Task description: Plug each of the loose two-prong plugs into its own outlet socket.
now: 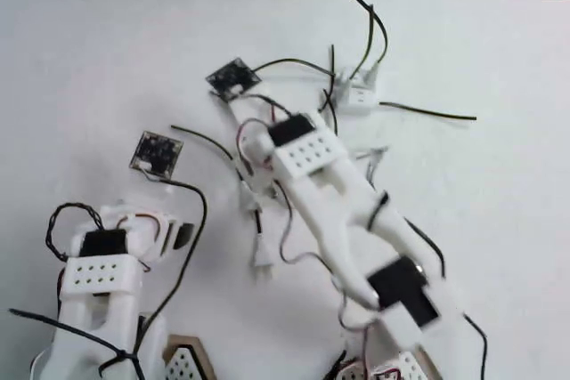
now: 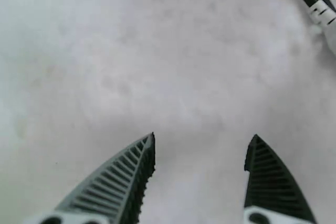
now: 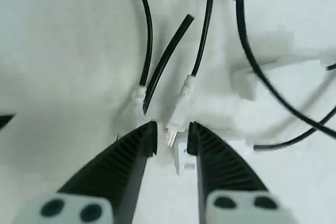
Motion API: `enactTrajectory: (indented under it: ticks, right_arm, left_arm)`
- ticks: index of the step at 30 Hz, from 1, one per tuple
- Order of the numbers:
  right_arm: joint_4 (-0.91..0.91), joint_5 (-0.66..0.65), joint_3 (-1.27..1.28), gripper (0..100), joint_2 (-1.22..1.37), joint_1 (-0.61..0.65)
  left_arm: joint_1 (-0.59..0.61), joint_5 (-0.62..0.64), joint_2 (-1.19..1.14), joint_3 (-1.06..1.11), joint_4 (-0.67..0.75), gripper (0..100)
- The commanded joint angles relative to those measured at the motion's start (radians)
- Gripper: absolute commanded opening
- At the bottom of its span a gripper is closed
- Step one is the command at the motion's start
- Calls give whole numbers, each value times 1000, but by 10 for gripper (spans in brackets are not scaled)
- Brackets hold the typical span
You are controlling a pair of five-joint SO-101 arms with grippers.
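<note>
My right gripper [image 3: 172,134] hovers low over the table with its fingers a narrow gap apart. The two-prong end of a white plug [image 3: 177,118] on a black wire lies between the fingertips, not clamped. Just behind it, a white block [image 3: 181,163] sits between the jaws. A second white plug [image 3: 139,95] lies beside it. In the high view this gripper [image 1: 253,182] is at the table's middle. My left gripper [image 2: 199,148] stands open over bare table, nothing between its fingers; in the high view it [image 1: 176,233] is at the lower left.
Two small black boards [image 1: 234,77] [image 1: 158,151] lie left of centre. A white socket block [image 1: 356,95] with black wires sits at the back. Another loose plug [image 1: 263,260] lies beside the right arm. A wire with a white connector [image 2: 321,13] runs near the left gripper.
</note>
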State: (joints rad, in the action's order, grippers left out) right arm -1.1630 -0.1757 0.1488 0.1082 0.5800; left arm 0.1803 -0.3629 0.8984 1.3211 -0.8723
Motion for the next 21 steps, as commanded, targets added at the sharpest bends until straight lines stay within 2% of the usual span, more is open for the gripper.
enactTrajectory:
  ticks: [1, 16, 21]
  right_arm:
    - [-131, 8, -209, 100, 111, 8]
    - [-535, 6, -910, 100, 630, -41]
    - [-552, 2, -1007, 98, 727, -58]
  left_arm:
    - [4, -2, 27, -6, 21, 280]
    - [4, -2, 27, -6, 20, 280]
    - [4, -2, 27, -6, 18, 280]
